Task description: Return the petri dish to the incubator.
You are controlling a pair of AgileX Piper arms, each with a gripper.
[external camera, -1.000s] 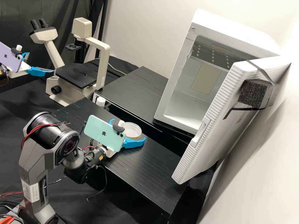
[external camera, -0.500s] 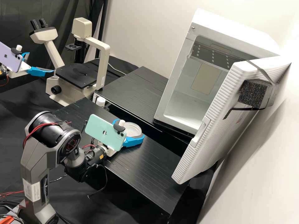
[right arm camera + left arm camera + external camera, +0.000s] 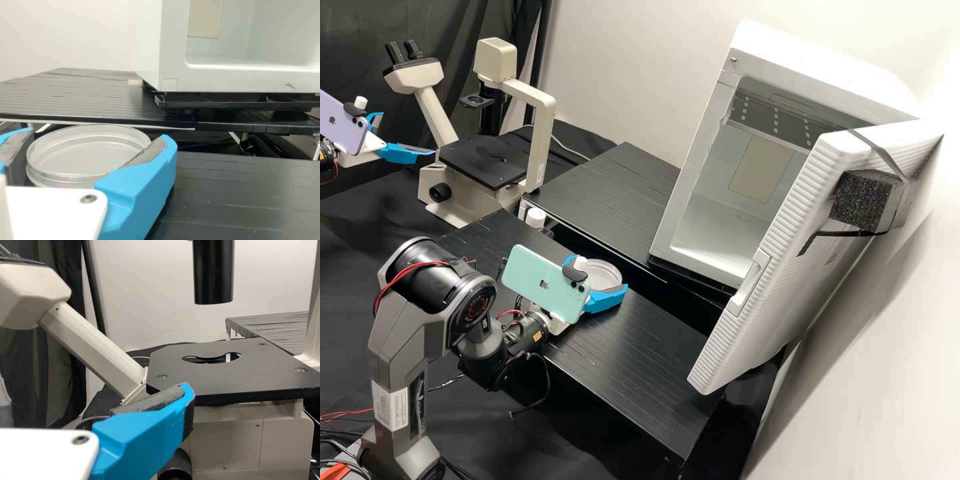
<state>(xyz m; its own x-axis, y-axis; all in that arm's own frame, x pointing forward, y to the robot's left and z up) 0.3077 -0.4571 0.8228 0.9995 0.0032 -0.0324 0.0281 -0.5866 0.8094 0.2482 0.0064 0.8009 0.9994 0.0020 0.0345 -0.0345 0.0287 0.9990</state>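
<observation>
In the high view my right gripper (image 3: pixel 599 273), under a green phone, is shut on the clear petri dish (image 3: pixel 607 275) above the near black bench. The right wrist view has the right gripper (image 3: pixel 97 139) with its dark pads against opposite sides of the petri dish (image 3: pixel 90 152), which lies level. My left gripper (image 3: pixel 408 135) stands open beside the microscope in the high view, and in the left wrist view one finger of the left gripper (image 3: pixel 91 390) is before the stage. The white incubator (image 3: pixel 663 223) has its door open, and its wall shows in the right wrist view (image 3: pixel 172 75).
The incubator door (image 3: pixel 780 267) swings out toward the near bench (image 3: pixel 640 360). A dark gap separates that bench from the raised black platform (image 3: pixel 607 193) carrying the incubator. The microscope (image 3: pixel 543 113) stands at the back left, its black stage (image 3: pixel 215 382) close to the left gripper.
Around the petri dish, my right gripper's fingers have gone from open to shut. Since then, the right gripper and dish have shifted very slightly left, with some movement of the arm's upper links. The left arm is unchanged.
</observation>
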